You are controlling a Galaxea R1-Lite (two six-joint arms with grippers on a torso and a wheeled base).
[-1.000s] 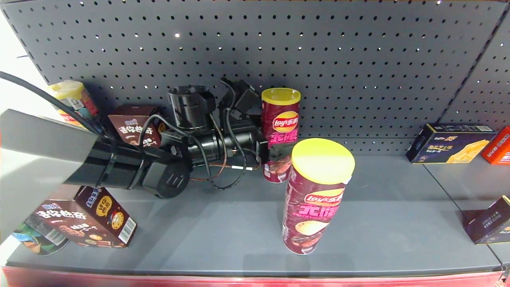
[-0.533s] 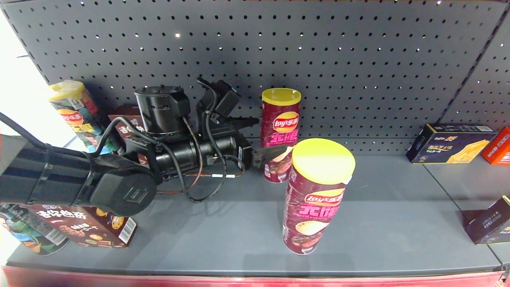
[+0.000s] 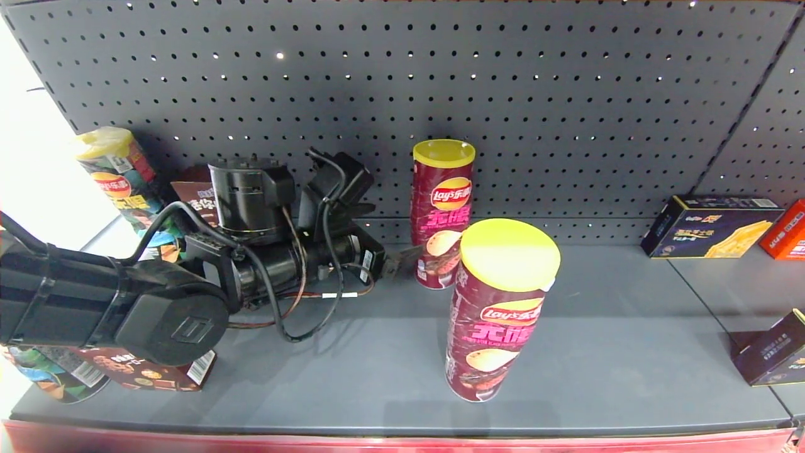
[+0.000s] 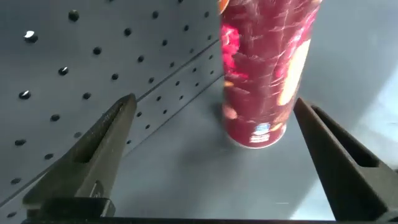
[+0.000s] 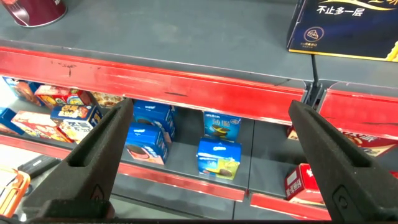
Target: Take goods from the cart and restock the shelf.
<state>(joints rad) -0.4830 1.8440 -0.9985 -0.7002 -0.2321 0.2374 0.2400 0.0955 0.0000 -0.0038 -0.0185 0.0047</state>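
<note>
The left arm hid much of the brown cookie box [image 3: 146, 372] at the shelf's front left and of a second brown box [image 3: 199, 199] against the grey pegboard back wall [image 3: 503, 75]. An orange box [image 3: 790, 234] and a dark navy box [image 3: 771, 356] were cut off at the right edge.

The rear maroon cylindrical chip can with a yellow lid [image 3: 442, 214] [image 4: 264, 68] stood upright close to the pegboard. The left gripper [image 3: 402, 258] [image 4: 214, 104] lay just beside its lower part, jaws wide and holding nothing. A matching front chip can [image 3: 497, 314] stood upright near the grey metal shelf [image 3: 629, 340] front, with bare shelf to its right. A green chip can [image 3: 119, 182] stood at the back left and a flat navy box [image 3: 710, 234] at the back right.

The right gripper [image 5: 209, 107], jaws wide and holding nothing, hung before the red shelf edge [image 5: 155, 78], above blue biscuit boxes [image 5: 219, 157] on a lower shelf.
</note>
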